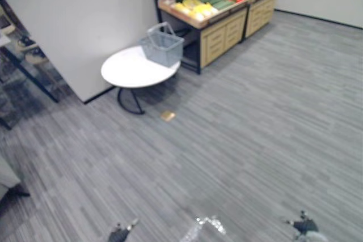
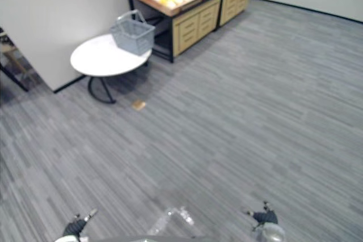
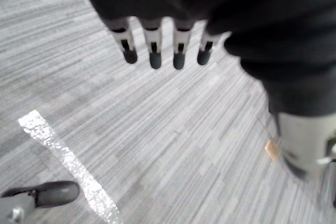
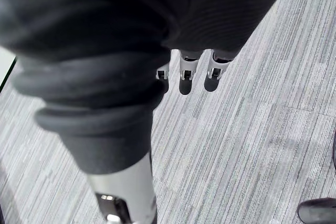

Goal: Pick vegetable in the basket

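Grey striped floor [image 1: 255, 140], white wall [image 1: 74, 15] — round white table [image 1: 125, 71] beside wooden drawer stand [image 1: 224, 35].

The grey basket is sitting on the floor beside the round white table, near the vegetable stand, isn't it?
Not on the floor: the grey basket stands on the round white table, at the edge nearest the vegetable stand, as the left eye view shows.

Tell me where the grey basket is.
The grey basket stands on the round white table, at its edge nearest the wooden vegetable stand, in the eye views' upper left.
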